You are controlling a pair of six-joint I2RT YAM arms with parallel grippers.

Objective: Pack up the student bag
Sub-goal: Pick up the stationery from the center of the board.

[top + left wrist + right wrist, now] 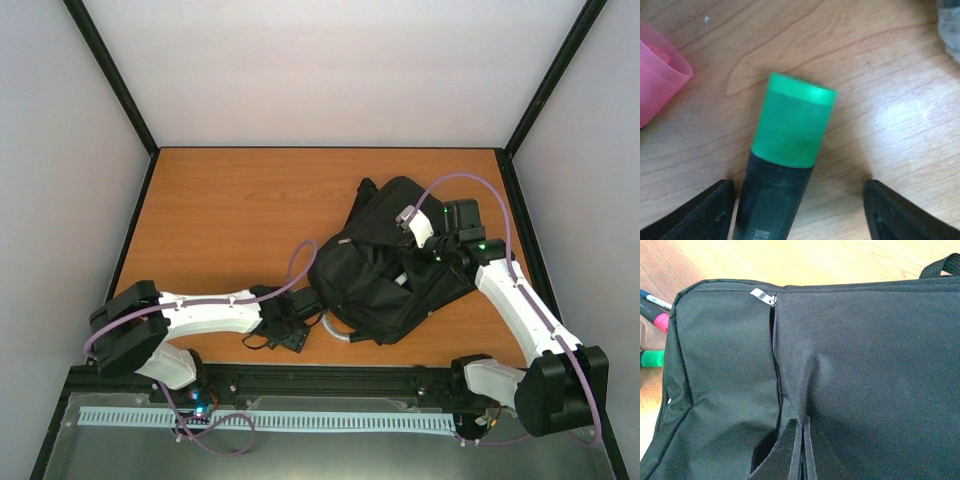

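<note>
1. Top view: the student bag [390, 265] is seen lying on the right half of the wooden table [230, 210], with its grey loop handle [335, 330] turned toward the near edge. The left gripper [285, 332] is lowered just beside the bag's near left corner. The right gripper [412, 258] is planted on the bag's upper face.
2. Left wrist view: a green-capped highlighter [790, 135] is framed between jaws set wide. 1 finger is just beside the dark barrel and the other is well clear, so nothing is held yet. For a clean pick, the jaws are best centred across the barrel rather than the smooth cap, then closed squarely. A pink cap [660, 75] lies near on the left and could be nudged.
3. Right wrist view: the right gripper's jaws are clamped shut on a fold of bag fabric beside the open zip [776, 370]. The silver zip pull [762, 295] is parked at the far end. The slit looks narrow and is probably best lifted wider before the highlighter is brought over. Other pens [657, 320] are glimpsed on the table past the bag's corner.
</note>
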